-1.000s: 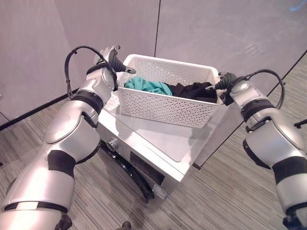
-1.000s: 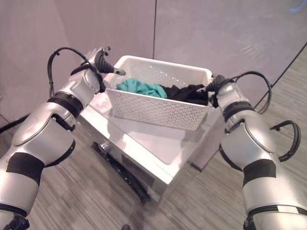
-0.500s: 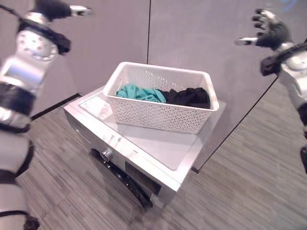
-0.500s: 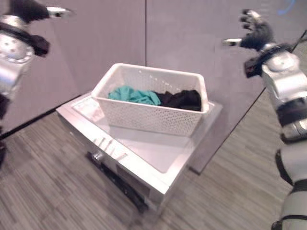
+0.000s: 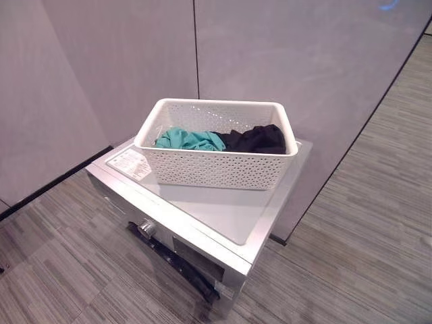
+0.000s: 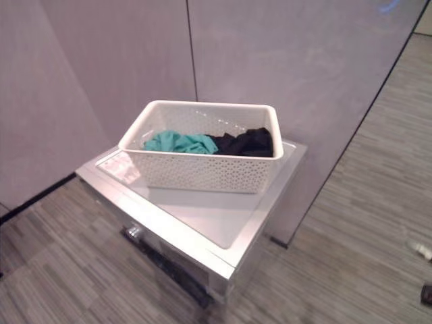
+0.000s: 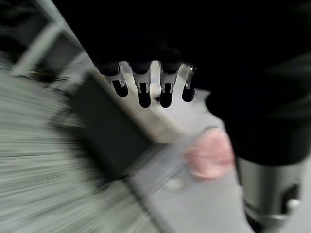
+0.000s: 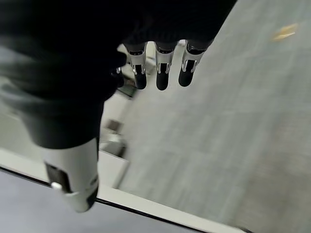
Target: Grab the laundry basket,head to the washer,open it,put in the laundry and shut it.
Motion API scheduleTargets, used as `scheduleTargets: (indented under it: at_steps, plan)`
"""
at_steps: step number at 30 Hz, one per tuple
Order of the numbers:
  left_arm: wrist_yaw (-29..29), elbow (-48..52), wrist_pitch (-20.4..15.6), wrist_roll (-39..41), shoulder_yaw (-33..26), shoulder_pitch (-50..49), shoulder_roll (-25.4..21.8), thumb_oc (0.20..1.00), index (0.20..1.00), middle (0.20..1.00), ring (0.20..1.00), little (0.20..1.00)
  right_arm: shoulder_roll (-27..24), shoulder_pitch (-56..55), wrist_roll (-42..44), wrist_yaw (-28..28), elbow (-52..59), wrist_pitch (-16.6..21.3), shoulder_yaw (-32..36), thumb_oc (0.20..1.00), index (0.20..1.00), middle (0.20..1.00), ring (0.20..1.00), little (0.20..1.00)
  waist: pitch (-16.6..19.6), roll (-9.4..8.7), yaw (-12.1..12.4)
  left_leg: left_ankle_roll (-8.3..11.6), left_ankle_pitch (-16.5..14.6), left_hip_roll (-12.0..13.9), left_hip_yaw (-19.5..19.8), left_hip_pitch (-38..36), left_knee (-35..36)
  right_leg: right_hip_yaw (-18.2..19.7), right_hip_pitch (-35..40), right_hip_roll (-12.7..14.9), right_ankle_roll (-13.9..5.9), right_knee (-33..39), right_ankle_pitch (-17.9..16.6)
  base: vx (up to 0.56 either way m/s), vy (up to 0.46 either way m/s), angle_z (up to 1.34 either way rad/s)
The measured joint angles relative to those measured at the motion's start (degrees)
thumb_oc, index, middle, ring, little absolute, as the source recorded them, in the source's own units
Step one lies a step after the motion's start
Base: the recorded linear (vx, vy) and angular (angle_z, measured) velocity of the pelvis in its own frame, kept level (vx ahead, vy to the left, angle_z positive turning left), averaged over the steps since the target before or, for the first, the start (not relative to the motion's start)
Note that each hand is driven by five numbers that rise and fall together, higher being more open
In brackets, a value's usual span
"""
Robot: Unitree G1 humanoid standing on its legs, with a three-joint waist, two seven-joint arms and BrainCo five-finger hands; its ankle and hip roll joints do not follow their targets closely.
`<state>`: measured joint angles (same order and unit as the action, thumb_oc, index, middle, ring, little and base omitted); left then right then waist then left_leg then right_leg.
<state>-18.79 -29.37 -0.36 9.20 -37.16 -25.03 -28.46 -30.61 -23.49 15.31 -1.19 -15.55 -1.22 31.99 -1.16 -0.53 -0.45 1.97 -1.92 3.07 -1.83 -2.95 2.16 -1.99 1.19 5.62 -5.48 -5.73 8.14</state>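
We find laundry basket (image 5: 214,169) resting on washer (image 5: 223,214) top, teal and black laundry (image 5: 223,140) inside. Left hand (image 7: 146,87) and right hand (image 8: 160,68): fingers straight, holding nothing. Risk we judge: door swing jolting washer, basket sliding off. Washer door mostly cut off below.

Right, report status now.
Left hand open, right hand open. White perforated plastic laundry basket on silver washer, clothes inside. Washer door shut.

The lower part of the teal garment (image 5: 189,140) and the black garment (image 5: 256,138) was hidden by the laundry basket (image 5: 216,169) wall. The washer (image 5: 223,216) door was largely concealed beneath its top. Everything beyond the left hand (image 7: 146,87) was blurred; a pink patch (image 7: 210,154) could not be identified.
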Motion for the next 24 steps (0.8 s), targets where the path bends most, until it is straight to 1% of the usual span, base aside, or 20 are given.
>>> scheduleTargets:
  at_steps: [2, 3, 5, 6, 7, 8, 9, 10, 11, 12, 13, 15, 16, 17, 18, 19, 21, 22, 23, 24]
  plan:
    - [1.22, -3.34, -1.02, 2.63, 4.46, 0.14, 4.36, 1.000, 1.000, 1.000, 1.000, 1.000, 3.35, -1.15, -0.57, 0.16, -1.78, -0.06, -4.72, 1.000, 1.000, 1.000, 1.000, 1.000, -0.38, -0.27, -0.03, 0.14, 0.24, 0.00, -0.04, 0.15, 0.04, -0.01, -0.28, 0.06, 0.01, -0.14, 0.00, -0.06, -0.041, -0.01]
    - [1.75, -7.97, -1.61, 4.76, 8.85, 1.12, 5.65, 1.000, 1.000, 1.000, 1.000, 1.000, 4.72, -1.02, -0.94, 0.01, -3.75, -0.08, -7.85, 1.000, 1.000, 1.000, 1.000, 1.000, -0.44, -0.34, -0.16, 0.42, 0.45, -0.01, -0.05, 0.17, 0.00, -0.05, -0.29, 0.07, -0.03, -0.13, -0.08, -0.08, -0.038, -0.02]
    - [4.62, -19.36, -1.86, 8.50, 22.34, 6.07, 8.04, 1.000, 1.000, 1.000, 1.000, 1.000, 5.71, 1.27, -2.73, 0.90, -10.26, -0.48, -18.80, 1.000, 1.000, 1.000, 1.000, 1.000, -0.77, -0.58, -0.16, 0.49, 0.72, 0.04, 0.01, 0.32, -0.21, -0.12, -0.31, 0.03, -0.26, -0.12, -0.42, -0.12, -0.052, 0.00]
    - [5.67, -21.09, -2.40, 9.57, 28.48, 8.07, 10.46, 1.000, 1.000, 1.000, 1.000, 1.000, 7.33, 4.94, -2.78, 1.19, -16.38, -0.04, -23.76, 1.000, 1.000, 1.000, 1.000, 1.000, -1.17, -0.98, -0.21, 0.60, 0.89, 0.14, 0.05, 0.84, -0.72, -0.19, -0.55, -0.12, -0.24, -0.13, -0.55, -0.12, -0.064, 0.00]
    - [6.44, -23.34, -2.68, 10.59, 32.65, 10.13, 10.87, 1.000, 1.000, 1.000, 1.000, 1.000, 8.09, 8.46, -2.84, 0.96, -22.21, 0.31, -26.95, 1.000, 1.000, 1.000, 1.000, 1.000, -1.25, -0.97, -0.25, 0.60, 0.89, 0.21, 0.09, 1.53, -1.52, -0.11, -0.96, -0.15, -0.25, -0.17, -0.73, -0.05, -0.038, -0.02]
    - [8.42, -27.89, -2.64, 11.25, 37.61, 13.68, 12.16, 1.000, 1.000, 1.000, 1.000, 1.000, 8.31, 13.02, -3.61, 0.97, -29.83, 0.00, -32.84, 1.000, 1.000, 1.000, 1.000, 1.000, -1.76, -1.18, -0.05, 0.61, 0.89, 0.42, 0.13, 2.24, -1.98, -0.19, -1.30, -0.29, -0.28, 0.01, -1.10, -0.05, -0.066, -0.02]
    - [10.48, -31.53, -2.37, 12.10, 39.41, 18.36, 15.71, 1.000, 1.000, 1.000, 1.000, 1.000, 10.27, 17.27, -5.20, 1.45, -35.53, -0.75, -36.76, 1.000, 1.000, 1.000, 1.000, 1.000, -2.94, -1.60, 0.45, 0.82, 1.04, 0.66, 0.19, 2.24, -1.87, -0.21, -1.27, -0.54, 0.21, 0.22, -1.66, -0.04, -0.087, 0.01]
    - [11.07, -32.14, -2.61, 12.22, 39.98, 19.16, 16.89, 1.000, 1.000, 1.000, 1.000, 1.000, 11.27, 18.05, -5.68, 1.39, -36.30, -0.56, -36.75, 1.000, 1.000, 1.000, 1.000, 1.000, -3.65, -1.07, 0.75, 0.87, 1.07, 0.74, 0.24, 2.31, -1.85, -0.31, -1.30, -0.60, 0.25, 0.20, -1.65, -0.05, -0.123, 0.01]
    - [11.92, -36.98, -3.13, 11.83, 43.22, 22.07, 17.60, 1.000, 1.000, 1.000, 1.000, 1.000, 13.15, 22.45, -7.06, 0.73, -44.67, 0.38, -39.86, 1.000, 1.000, 1.000, 1.000, 1.000, -3.80, -1.02, 1.07, 1.05, 1.19, 1.05, 0.27, 2.22, -1.88, -0.33, -1.09, -0.91, 0.28, 0.39, -1.68, -0.03, -0.110, 0.01]
    - [12.38, -40.12, -2.74, 10.25, 45.27, 24.49, 16.91, 1.000, 1.000, 1.000, 1.000, 1.000, 14.16, 25.25, -7.80, 0.25, -50.61, -0.02, -42.46, 1.000, 1.000, 1.000, 1.000, 1.000, -3.71, -1.02, 1.20, 1.10, 1.21, 1.23, 0.35, 2.21, -1.86, -0.34, -1.00, -1.18, 0.36, 0.64, -1.74, -0.03, -0.120, 0.01]
    - [13.07, -41.19, -2.32, 7.81, 47.07, 25.63, 17.07, 1.000, 1.000, 1.000, 1.000, 1.000, 14.96, 26.75, -9.03, 0.31, -54.17, -1.17, -43.98, 1.000, 1.000, 1.000, 1.000, 1.000, -3.99, -0.30, 1.67, 1.11, 1.23, 1.54, 0.70, 2.29, -1.81, -0.55, -0.89, -1.46, 0.55, 0.76, -1.76, -0.03, -0.131, 0.08]
    - [13.32, -40.95, -2.37, 5.52, 48.29, 25.57, 17.25, 1.000, 1.000, 1.000, 1.000, 1.000, 15.31, 27.35, -9.91, -0.02, -55.97, -1.32, -45.04, 1.000, 1.000, 1.000, 1.000, 1.000, -4.44, 0.65, 1.71, 1.14, 1.29, 1.67, 1.51, 2.30, -1.90, -1.61, 0.00, -1.57, 0.69, 1.37, -1.85, -0.06, -0.124, 0.22]
    - [13.53, -40.92, -2.25, 3.47, 50.63, 25.36, 16.69, 1.000, 1.000, 1.000, 1.000, 1.000, 15.95, 27.45, -11.19, -0.12, -58.68, -1.44, -46.75, 1.000, 1.000, 1.000, 1.000, 1.000, -4.48, 0.82, 1.74, 1.21, 1.34, 1.84, 2.08, 2.26, -1.95, -2.04, 0.76, -1.89, 1.22, 2.42, -2.25, -0.12, -0.158, 0.23]
    - [13.52, -40.67, -2.22, 3.04, 51.54, 24.72, 16.96, 1.000, 1.000, 1.000, 1.000, 1.000, 16.18, 27.15, -11.67, -0.01, -59.41, -1.63, -47.88, 1.000, 1.000, 1.000, 1.000, 1.000, -4.42, 1.26, 2.48, 1.23, 1.40, 2.07, 2.51, 2.69, -2.20, -2.53, 1.12, -2.44, 1.45, 2.80, -2.40, -0.18, -0.201, 0.26]
    - [13.47, -40.00, -2.22, 2.94, 51.87, 24.50, 16.79, 1.000, 1.000, 1.000, 1.000, 1.000, 16.64, 27.12, -11.67, -0.24, -60.33, -1.63, -48.91, 1.000, 1.000, 1.000, 1.000, 1.000, -4.40, 1.29, 2.72, 1.23, 1.39, 2.16, 3.17, 3.98, -3.37, -3.19, 0.95, -2.79, 1.66, 2.80, -2.55, -0.17, -0.140, 0.37]
    - [13.34, -38.44, -2.55, 3.19, 51.49, 24.53, 16.29, 1.000, 1.000, 1.000, 1.000, 1.000, 16.70, 27.54, -11.67, -1.30, -60.32, -1.53, -49.49, 1.000, 1.000, 1.000, 1.000, 1.000, -4.92, 1.13, 2.86, 1.21, 1.41, 2.53, 4.93, 6.22, -5.05, -4.05, 0.19, -3.06, 2.20, 3.08, -2.95, -0.19, -0.114, 0.42]
    - [13.05, -38.18, -2.62, 3.43, 51.37, 24.36, 16.35, 1.000, 1.000, 1.000, 1.000, 1.000, 16.67, 28.96, -11.69, -1.57, -60.24, -1.45, -50.04, 1.000, 1.000, 1.000, 1.000, 1.000, -5.50, 1.33, 3.40, 0.91, 2.05, 3.38, 6.25, 7.48, -5.18, -6.00, 0.58, -4.72, 2.90, 3.97, -3.49, -0.21, -0.077, 0.43]
    - [12.93, -38.15, -2.64, 3.53, 51.32, 24.52, 16.38, 1.000, 1.000, 1.000, 1.000, 1.000, 16.68, 29.04, -11.69, -2.02, -60.24, -1.42, -50.03, 1.000, 1.000, 1.000, 1.000, 1.000, -5.68, 1.14, 3.02, 0.94, 2.69, 3.56, 7.08, 7.84, -4.85, -6.51, 0.17, -4.53, 2.93, 4.03, -3.43, -0.23, -0.055, 0.45]
    - [12.72, -38.24, -2.80, 3.93, 51.35, 24.74, 16.41, 1.000, 1.000, 1.000, 1.000, 1.000, 16.59, 29.92, -11.70, -2.57, -60.11, -1.26, -50.08, 1.000, 1.000, 1.000, 1.000, 1.000, -5.79, 1.51, 3.26, 1.31, 3.40, 3.72, 7.79, 9.12, -4.99, -7.13, -0.46, -5.20, 3.25, 3.84, -3.26, -0.23, -0.038, 0.44]
    - [12.57, -38.43, -2.81, 4.47, 51.33, 25.73, 16.61, 1.000, 1.000, 1.000, 1.000, 1.000, 16.36, 30.94, -11.74, -3.11, -60.05, -1.19, -50.25, 1.000, 1.000, 1.000, 1.000, 1.000, -6.09, 1.86, 3.23, 2.77, 4.63, 4.10, 8.32, 10.89, -5.39, -8.28, -1.77, -5.71, 3.41, 3.05, -3.28, -0.24, -0.019, 0.61]
